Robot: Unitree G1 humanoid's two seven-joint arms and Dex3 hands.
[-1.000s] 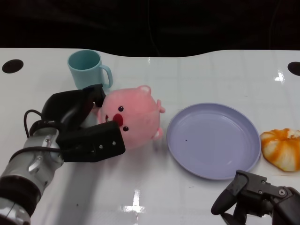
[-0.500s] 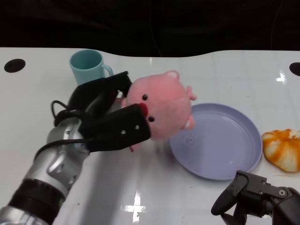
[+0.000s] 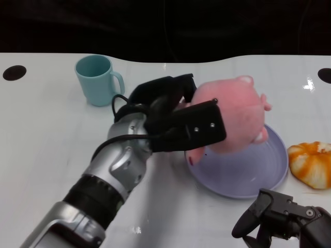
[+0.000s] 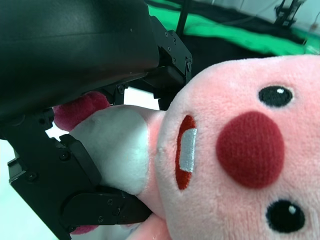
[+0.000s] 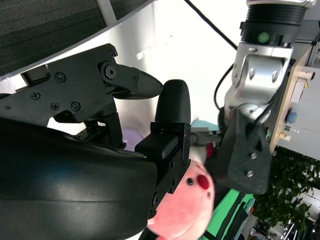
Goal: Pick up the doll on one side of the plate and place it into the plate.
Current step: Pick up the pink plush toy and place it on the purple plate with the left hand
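While over plate (image 3: 243, 175), left hand (image 3: 178, 121) around doll (image 3: 232, 116)

Glossy white worktop (image 3: 62, 155), with bright ceiling-light glare bouncing off it in a few spots near the front edge and far right. There's a round black hole (image 3: 13, 72) near each far corner of the surface. Behind the curved back edge it's basically pitch black. The wrist views show more of the room: a strip of green floor covering (image 4: 235, 36), some leafy green plants (image 5: 290, 200) off to one side, and a pale wall (image 5: 200, 45).
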